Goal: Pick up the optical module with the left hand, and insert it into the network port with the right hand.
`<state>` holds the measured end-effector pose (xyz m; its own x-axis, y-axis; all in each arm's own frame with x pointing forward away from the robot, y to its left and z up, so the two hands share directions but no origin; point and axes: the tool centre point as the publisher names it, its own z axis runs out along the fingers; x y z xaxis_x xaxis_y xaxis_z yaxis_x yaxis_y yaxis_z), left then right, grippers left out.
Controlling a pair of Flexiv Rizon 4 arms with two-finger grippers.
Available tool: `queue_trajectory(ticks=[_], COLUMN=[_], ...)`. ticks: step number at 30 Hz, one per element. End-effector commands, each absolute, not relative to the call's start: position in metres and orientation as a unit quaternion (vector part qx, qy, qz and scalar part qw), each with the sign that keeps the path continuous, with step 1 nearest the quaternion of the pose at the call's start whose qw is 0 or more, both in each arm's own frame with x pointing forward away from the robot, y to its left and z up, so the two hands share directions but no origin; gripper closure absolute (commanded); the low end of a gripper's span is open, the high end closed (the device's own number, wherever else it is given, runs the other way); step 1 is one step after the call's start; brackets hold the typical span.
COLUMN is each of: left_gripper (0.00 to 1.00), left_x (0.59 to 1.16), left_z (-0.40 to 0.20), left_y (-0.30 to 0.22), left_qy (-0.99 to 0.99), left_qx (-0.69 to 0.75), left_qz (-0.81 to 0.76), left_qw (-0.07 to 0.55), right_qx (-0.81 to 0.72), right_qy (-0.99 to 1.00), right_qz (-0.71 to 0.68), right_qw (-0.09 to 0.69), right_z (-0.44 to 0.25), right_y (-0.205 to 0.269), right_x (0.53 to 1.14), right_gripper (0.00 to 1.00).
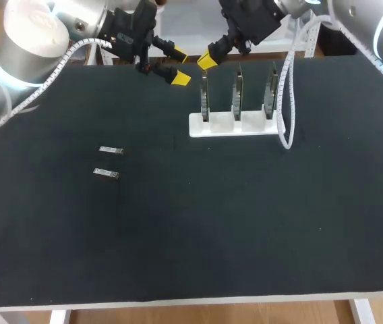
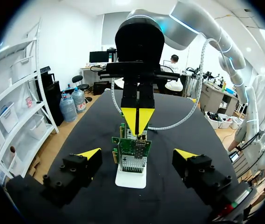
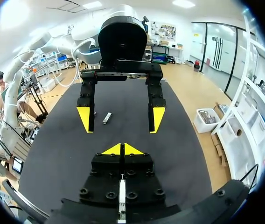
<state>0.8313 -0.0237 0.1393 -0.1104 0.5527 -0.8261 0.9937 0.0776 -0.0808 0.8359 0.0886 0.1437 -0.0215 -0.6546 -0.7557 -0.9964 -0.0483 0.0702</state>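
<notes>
One optical module [image 1: 110,150] lies flat on the dark surface [image 1: 212,229] at the left middle of the head view. A second module [image 1: 106,173] lies just below it, near but not touching. Nothing holds either of them.

The left jaws stand wide open and empty. The right jaws are pressed together with nothing visible between them. Both hang at the upper middle of the head view, close to each other and to the white stand [image 1: 235,125], which carries three upright circuit boards [image 1: 204,101]. The network port is too small to make out there.

Several things could go wrong from here:
- The two jaws are so near each other that a careless first move may bring them into contact, or knock the nearest board.
- The modules are thin and low, so the left jaws may slide over one or push it against its neighbour.
- The right jaws must open for the handover. If they take the module crooked, it may not meet the port straight and could jam or tip the stand.
</notes>
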Motion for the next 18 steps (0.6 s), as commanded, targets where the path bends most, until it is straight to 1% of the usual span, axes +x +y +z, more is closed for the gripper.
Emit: queue_trajectory(ticks=[1,18], left_gripper=[0.0,0.0], left_x=[0.8329,0.8329], left_z=[0.1392,0.1392], left_y=[-0.0239,-0.0239], left_qy=[0.661,0.661], left_qx=[0.586,0.586], left_qz=[-0.345,-0.345], left_qw=[0.318,0.318], right_qx=[-0.691,-0.687], right_qy=[0.544,0.545], right_qz=[0.465,0.471], right_qw=[0.101,0.1], right_z=[0.1409,0.1393], right_y=[0.0912,0.0885], right_x=[0.8454,0.8412], right_gripper=[1.0,1.0])
